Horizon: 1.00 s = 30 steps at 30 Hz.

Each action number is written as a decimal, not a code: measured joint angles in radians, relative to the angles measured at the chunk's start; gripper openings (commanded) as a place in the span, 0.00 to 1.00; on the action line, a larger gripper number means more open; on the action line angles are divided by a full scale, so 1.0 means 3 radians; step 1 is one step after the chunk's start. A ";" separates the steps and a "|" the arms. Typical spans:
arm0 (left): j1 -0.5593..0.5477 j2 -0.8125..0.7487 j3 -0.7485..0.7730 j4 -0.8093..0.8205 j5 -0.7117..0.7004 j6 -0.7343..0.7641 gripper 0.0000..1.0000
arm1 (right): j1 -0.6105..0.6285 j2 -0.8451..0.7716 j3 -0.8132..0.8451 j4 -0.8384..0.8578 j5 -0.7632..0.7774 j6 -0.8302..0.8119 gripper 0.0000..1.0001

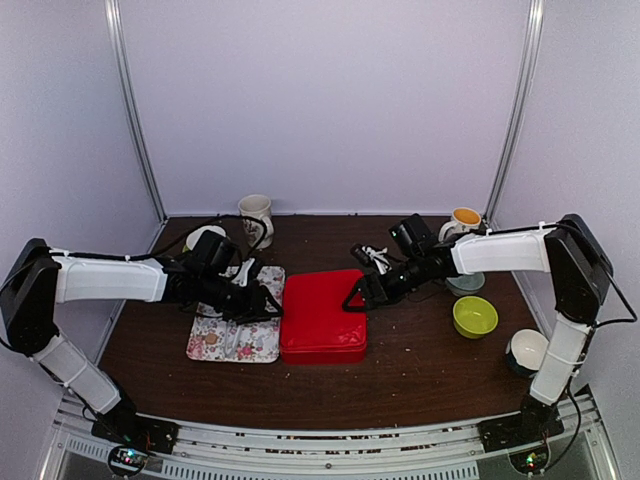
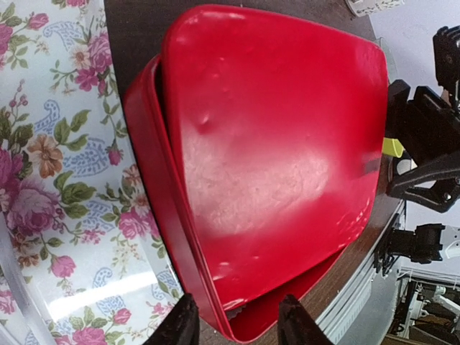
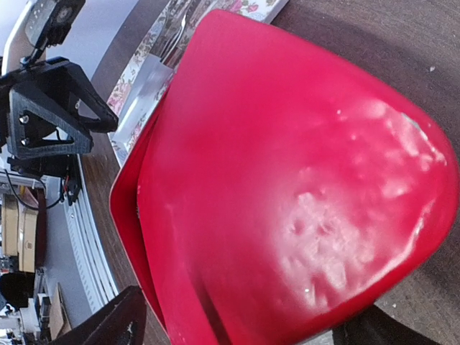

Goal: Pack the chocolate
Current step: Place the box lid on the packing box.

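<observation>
A red box (image 1: 322, 315) stands mid-table with its red lid (image 2: 280, 136) lying slightly askew on the base, whose rim (image 2: 147, 165) shows along one side. No chocolate pieces show; the inside of the box is covered. My left gripper (image 1: 268, 306) is at the box's left edge, open, its fingertips (image 2: 181, 322) straddling a near corner of the box. My right gripper (image 1: 358, 293) is at the box's near right corner, wide open, with the lid (image 3: 287, 180) between its fingers (image 3: 108, 323). Whether either touches the lid is unclear.
A floral tray (image 1: 215, 338) lies left of the box, with metal tongs (image 1: 243, 345) on it. A white mug (image 1: 256, 215) and a cup (image 1: 203, 237) stand at the back left. An orange-filled mug (image 1: 465, 220), grey bowl (image 1: 466, 284), green bowl (image 1: 474, 316) and white bowl (image 1: 527, 350) stand on the right.
</observation>
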 measured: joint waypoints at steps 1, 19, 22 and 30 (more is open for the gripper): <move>0.0000 0.0000 0.0000 0.0005 -0.0005 -0.0004 0.41 | 0.0004 0.0000 0.0009 -0.0041 0.0034 -0.0034 1.00; 0.0000 -0.0184 -0.0078 -0.0022 -0.0268 -0.0019 0.69 | -0.0001 -0.0029 -0.0004 -0.0245 0.0547 -0.0090 1.00; 0.0000 -0.0334 -0.0102 -0.0058 -0.0404 -0.0025 0.74 | -0.0006 -0.0102 -0.0027 -0.0239 0.0548 -0.0088 1.00; 0.0000 -0.0749 -0.0230 -0.0134 -0.0746 0.0001 0.98 | -0.0006 -0.0385 -0.0066 -0.0271 0.0607 -0.0107 1.00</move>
